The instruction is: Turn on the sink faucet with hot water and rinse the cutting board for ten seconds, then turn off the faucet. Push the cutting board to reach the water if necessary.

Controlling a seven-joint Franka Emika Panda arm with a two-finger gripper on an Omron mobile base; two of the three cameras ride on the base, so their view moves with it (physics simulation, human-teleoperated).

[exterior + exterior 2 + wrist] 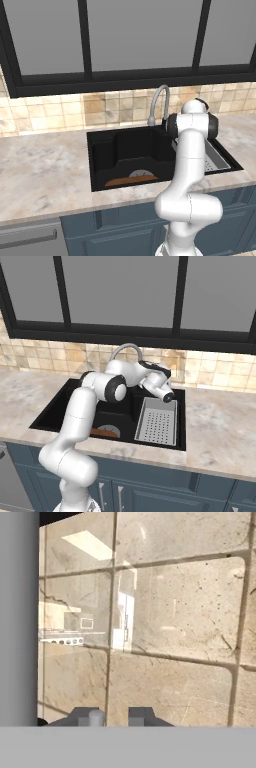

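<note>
The black sink (102, 150) (57, 413) is sunk into the marble counter. The orange-brown cutting board (127, 181) (101, 432) lies flat on the basin floor near the front wall. The grey gooseneck sink faucet (160, 100) (126, 348) rises at the back rim; in the hand view its spout (20, 622) is a grey column at the left. My gripper (165, 372) (117, 716) hovers just right of the faucet's base, pointing at the backsplash tiles, its fingertips (95, 717) close together with the faucet's grey lever tip between them. The water is out of view.
A grey perforated strainer tray (217, 160) (156, 427) fills the basin's right side. A grey round drain disc (141, 173) (115, 430) sits behind the board. The tiled backsplash (100, 110) and a dark-framed window stand close behind the faucet. My arm spans the basin.
</note>
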